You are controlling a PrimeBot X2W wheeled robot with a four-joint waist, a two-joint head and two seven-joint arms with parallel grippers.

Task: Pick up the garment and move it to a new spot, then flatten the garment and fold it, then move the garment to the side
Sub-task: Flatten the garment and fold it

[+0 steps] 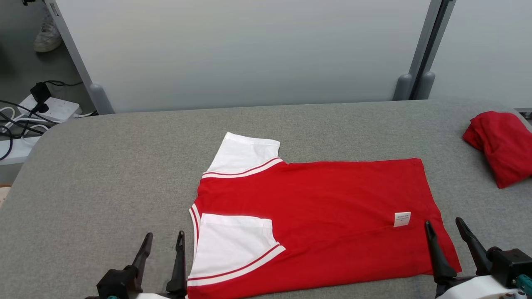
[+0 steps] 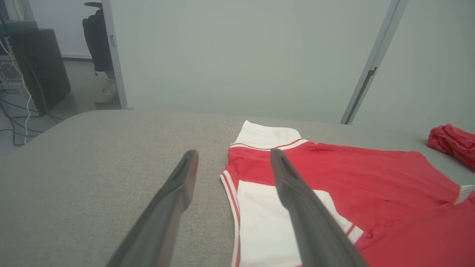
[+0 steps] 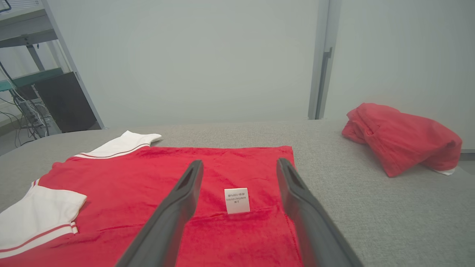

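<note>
Red tee [image 1: 324,216] lies flat on the grey table [image 1: 104,174], centre-to-right in my head view. Its neck end is toward my left and its hem end toward my right. The cloth looks like a soft, smooth knit w/ a few faint creases by the hem. The body makes a rough rectangle, slightly skewed.

It has two white sleeves w/ red-striped bands where they join the body. The far sleeve [image 1: 243,155] pokes out past the tee's far edge. The near sleeve [image 1: 232,245] is folded in on top of the red. A small white care tag [image 1: 402,219] sits on the red near the hem; its print is too small to read.

My L gripper [image 1: 164,234] has both long, dark, tapered fingers spread wide w/ nothing btwn them. It is over bare table, just beside the neck edge.

My R gripper [image 1: 444,222] is likewise splayed and empty, at the near hem corner. The wrist view puts the tag btwn its fingers. I can't tell whether those tips touch the cloth or sit just above it.

The table cover is a coarse grey weave, rounded at the corners. A crumpled red bundle [image 1: 501,145], lumpy and w/ no clear shape, sits at the far right, well apart from the tee.
</note>
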